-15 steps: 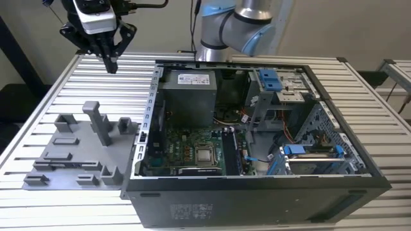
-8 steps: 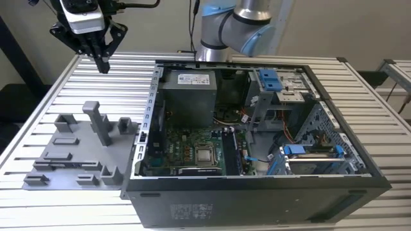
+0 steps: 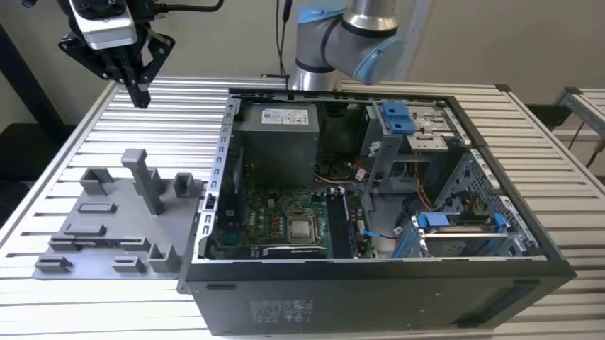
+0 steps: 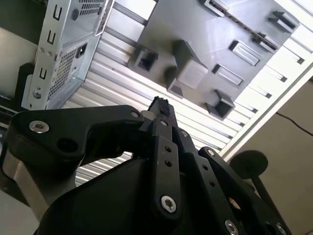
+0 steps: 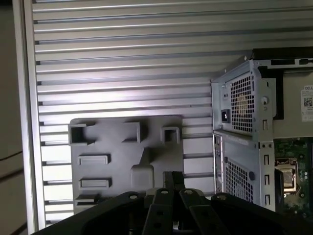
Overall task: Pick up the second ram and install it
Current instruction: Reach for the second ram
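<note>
where it hangs above the table at the exterior view's far left, the gripper is pressed together, beyond the tray; can't tell where the ram is.

UP AND CLOSED: The arm's end effector hangs at the exterior view's upper left. Its black fingers point straight down and are pressed together into one narrow tip, with nothing between them. Above them sits the pale wrist (black linkages splay out to either side below it). A silver-and-blue joint of the arm bends at the top centre of that view. In the second wrist view the end effector tapers to a closed point; in the first wrist view the end effector shows the same pinched tip.
</note>
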Robot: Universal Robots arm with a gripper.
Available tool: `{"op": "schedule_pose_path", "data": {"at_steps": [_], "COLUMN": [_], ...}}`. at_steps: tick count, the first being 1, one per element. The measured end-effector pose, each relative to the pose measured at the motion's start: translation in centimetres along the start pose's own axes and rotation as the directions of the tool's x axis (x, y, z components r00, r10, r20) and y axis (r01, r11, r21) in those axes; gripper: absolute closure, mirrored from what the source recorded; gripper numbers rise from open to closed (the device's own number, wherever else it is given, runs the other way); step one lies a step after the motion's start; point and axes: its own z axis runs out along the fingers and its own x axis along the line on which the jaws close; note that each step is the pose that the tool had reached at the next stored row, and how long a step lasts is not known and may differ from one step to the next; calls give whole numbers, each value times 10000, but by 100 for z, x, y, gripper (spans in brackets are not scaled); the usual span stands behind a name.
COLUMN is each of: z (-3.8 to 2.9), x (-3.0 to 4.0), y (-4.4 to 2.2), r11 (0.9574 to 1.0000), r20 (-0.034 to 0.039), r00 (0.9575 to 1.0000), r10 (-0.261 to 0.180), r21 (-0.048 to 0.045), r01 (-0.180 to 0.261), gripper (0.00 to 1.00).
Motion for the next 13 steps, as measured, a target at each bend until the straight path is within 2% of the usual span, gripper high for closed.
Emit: {"op": "schedule_pose_path", "data": {"at_steps": [10, 13], "z": [-5, -6], "x": [219, 264], "y": [-15, -18], "r11": [10000, 10000], "r20": [0, 0], "r00": [10000, 10000], "r10": [-4, -8], "r21": [4, 5], "r01": [4, 8], "gripper": [89, 89]}}
